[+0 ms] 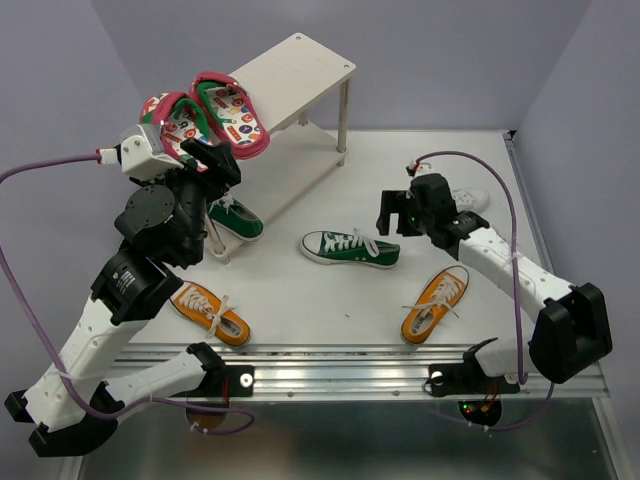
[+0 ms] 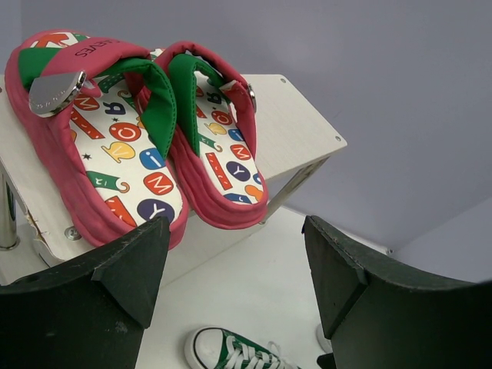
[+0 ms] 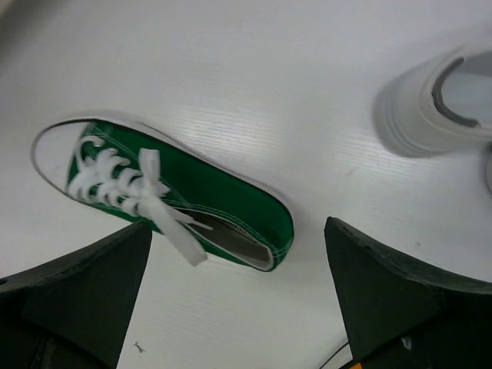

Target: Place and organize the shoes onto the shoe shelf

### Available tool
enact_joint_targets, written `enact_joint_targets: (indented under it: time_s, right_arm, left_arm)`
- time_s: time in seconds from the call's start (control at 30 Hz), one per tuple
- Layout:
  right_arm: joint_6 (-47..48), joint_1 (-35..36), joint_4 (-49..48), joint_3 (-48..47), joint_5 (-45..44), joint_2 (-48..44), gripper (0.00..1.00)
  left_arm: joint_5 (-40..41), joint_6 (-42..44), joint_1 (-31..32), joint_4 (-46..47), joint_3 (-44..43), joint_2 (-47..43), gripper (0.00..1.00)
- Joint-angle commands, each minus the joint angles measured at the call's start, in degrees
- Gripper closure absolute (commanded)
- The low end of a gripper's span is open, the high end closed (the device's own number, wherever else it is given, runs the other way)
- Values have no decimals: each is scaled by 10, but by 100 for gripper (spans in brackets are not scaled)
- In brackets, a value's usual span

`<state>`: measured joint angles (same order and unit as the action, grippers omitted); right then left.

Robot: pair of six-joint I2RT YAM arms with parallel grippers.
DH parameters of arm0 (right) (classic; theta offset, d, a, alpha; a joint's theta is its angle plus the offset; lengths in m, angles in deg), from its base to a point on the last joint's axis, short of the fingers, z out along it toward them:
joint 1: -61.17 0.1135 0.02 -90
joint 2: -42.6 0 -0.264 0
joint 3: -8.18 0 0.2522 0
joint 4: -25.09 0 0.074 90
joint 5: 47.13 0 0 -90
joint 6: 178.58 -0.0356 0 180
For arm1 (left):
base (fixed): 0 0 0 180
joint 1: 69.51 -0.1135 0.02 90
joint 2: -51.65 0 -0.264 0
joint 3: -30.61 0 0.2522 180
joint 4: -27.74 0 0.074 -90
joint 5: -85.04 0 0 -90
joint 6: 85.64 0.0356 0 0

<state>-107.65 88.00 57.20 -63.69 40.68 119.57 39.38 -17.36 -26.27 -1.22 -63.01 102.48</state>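
White table (image 1: 300,290) is shown with only the pink flip-flops (image 1: 205,118) set on top of the shoe shelf (image 1: 300,70), one green sneaker (image 1: 236,219) seen low beside it, a second green sneaker (image 1: 350,248), two orange sneakers (image 1: 435,303) and a white sneaker (image 1: 472,198) left out, and the left gripper (image 2: 231,246) and right gripper (image 3: 238,238) spread wide, empty.

A white table (image 1: 300,300) bears the cream shoe shelf (image 1: 300,70) at its far left. On the shelf's top board, toward the left end, the pink-red flip-flops (image 1: 232,118) lie side by side. On the bare table lie a green sneaker (image 1: 350,247) near the middle, a left orange sneaker (image 1: 210,313) and a right orange sneaker (image 1: 436,303) well apart by the near edge, and a white sneaker (image 1: 470,198) at the right, half hidden. A second green sneaker (image 1: 235,218) sits by the shelf's near leg, possibly on the lower board.
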Motion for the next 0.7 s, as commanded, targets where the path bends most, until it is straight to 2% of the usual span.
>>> enact_joint_targets:
  time_s: [0.0,0.23,0.67]
  right_arm:
    - [-7,-7,59,21,-68,24,1]
    - [-3,-7,69,35,-47,43,9]
    - [-15,-7,56,-9,-79,92,9]
  left_arm:
    - [4,4,-3,26,0,-6,19]
    - [4,3,-3,25,0,-9,18]
    - [-5,-2,-3,27,1,-6,18]
